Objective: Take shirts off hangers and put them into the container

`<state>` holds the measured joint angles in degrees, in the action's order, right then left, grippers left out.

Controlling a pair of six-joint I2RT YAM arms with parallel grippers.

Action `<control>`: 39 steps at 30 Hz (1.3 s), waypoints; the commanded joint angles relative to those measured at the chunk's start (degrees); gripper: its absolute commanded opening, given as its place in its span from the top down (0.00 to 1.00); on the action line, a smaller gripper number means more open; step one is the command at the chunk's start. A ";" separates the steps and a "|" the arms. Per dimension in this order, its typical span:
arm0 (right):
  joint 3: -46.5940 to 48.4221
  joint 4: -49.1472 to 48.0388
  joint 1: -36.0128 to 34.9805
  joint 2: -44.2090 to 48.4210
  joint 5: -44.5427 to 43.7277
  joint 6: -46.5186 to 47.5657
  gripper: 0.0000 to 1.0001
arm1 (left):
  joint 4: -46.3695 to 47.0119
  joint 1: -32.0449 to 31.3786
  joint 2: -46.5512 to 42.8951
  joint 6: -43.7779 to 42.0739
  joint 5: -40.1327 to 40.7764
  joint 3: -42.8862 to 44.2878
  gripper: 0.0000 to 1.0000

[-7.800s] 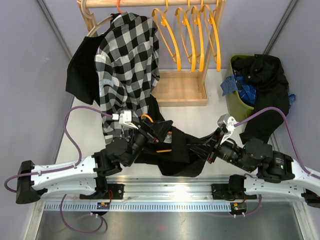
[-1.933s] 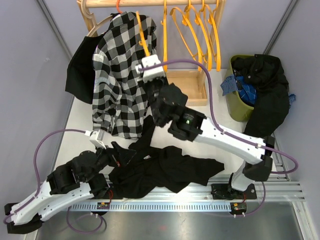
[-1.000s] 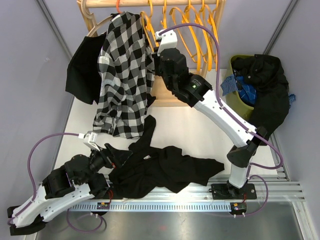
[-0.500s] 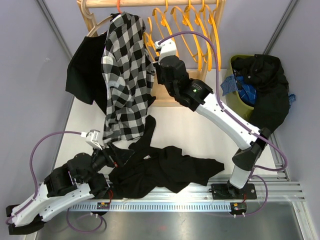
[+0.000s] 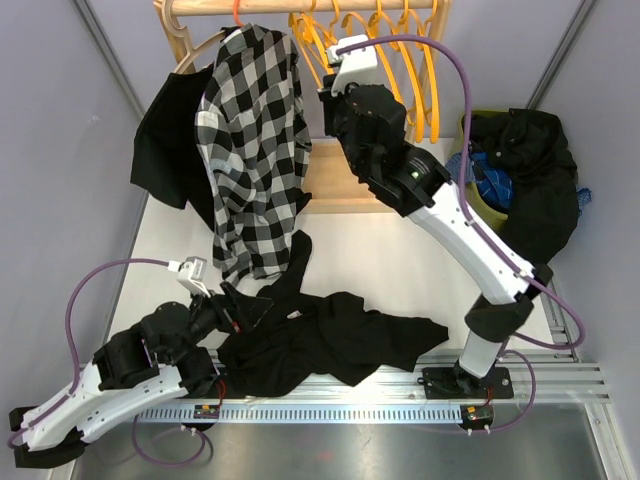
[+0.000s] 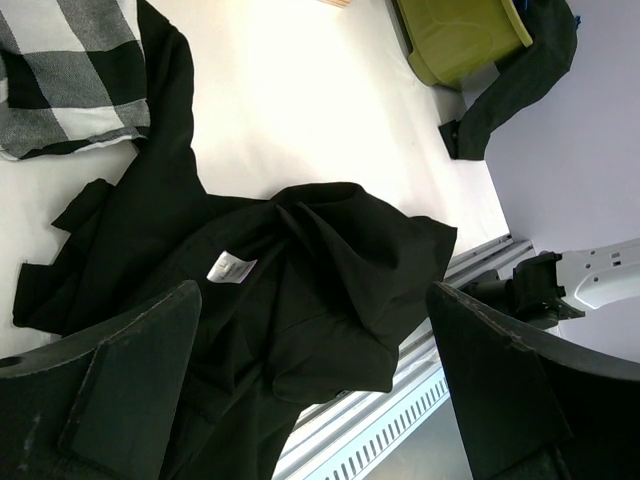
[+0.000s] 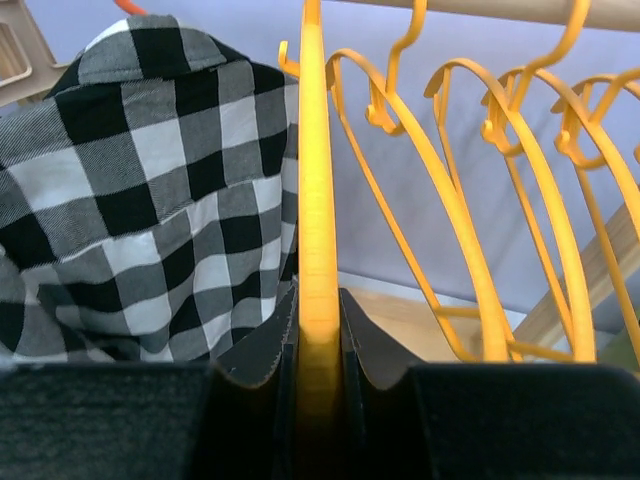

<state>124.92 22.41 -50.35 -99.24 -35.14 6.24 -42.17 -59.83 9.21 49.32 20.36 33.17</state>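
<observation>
At the lower left of the overhead view the left gripper [image 5: 232,308] stands fully open with nothing between its jaws, poised at the edge of a loose black shirt [image 5: 335,345] that lies crumpled on the pale table [image 5: 400,260], matte and deeply folded, a small white label [image 6: 230,267] showing. Mid-right, the olive-green container [image 5: 470,215], smooth plastic with a rounded rim, already has dark cloth draped over it. At the top centre the right gripper [image 7: 320,345] is clamped on a bare, glossy orange hanger [image 7: 318,200], thin and curved, just beside the soft checked shirt [image 5: 255,150] and the other hangers [image 5: 405,60] hooked on the wooden rail [image 5: 300,6]. The step looks like parking that hanger; whether its hook is seated cannot be told. Next, probably, release it, then pinch the table shirt and carry it right to the container.
</observation>
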 commanded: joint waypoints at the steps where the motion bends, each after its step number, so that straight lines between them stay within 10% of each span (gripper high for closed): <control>1: 6.03 -0.09 1.21 -5.17 -1.61 2.38 1.00 | 2.54 -0.02 0.37 -0.98 -0.15 0.93 0.01; 24: -12.22 0.80 5.52 0.18 9.37 -10.27 0.98 | -0.89 -0.02 -3.59 -0.01 0.47 1.37 0.01; 28: -22.95 -2.72 3.60 6.16 13.07 -10.99 0.10 | -0.89 0.07 -3.59 0.07 0.56 1.37 0.01; 29: -26.28 -2.55 2.98 7.99 12.38 -10.73 0.01 | -0.89 -0.02 -3.59 0.16 0.65 1.46 0.01; 39: -53.45 -0.80 -13.45 19.87 -0.01 -22.92 0.00 | -1.86 -0.02 -3.24 0.69 0.65 1.11 0.01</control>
<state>76.25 20.03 -60.27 -82.72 -28.64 -8.73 -44.51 -59.83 6.09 49.60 20.45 33.19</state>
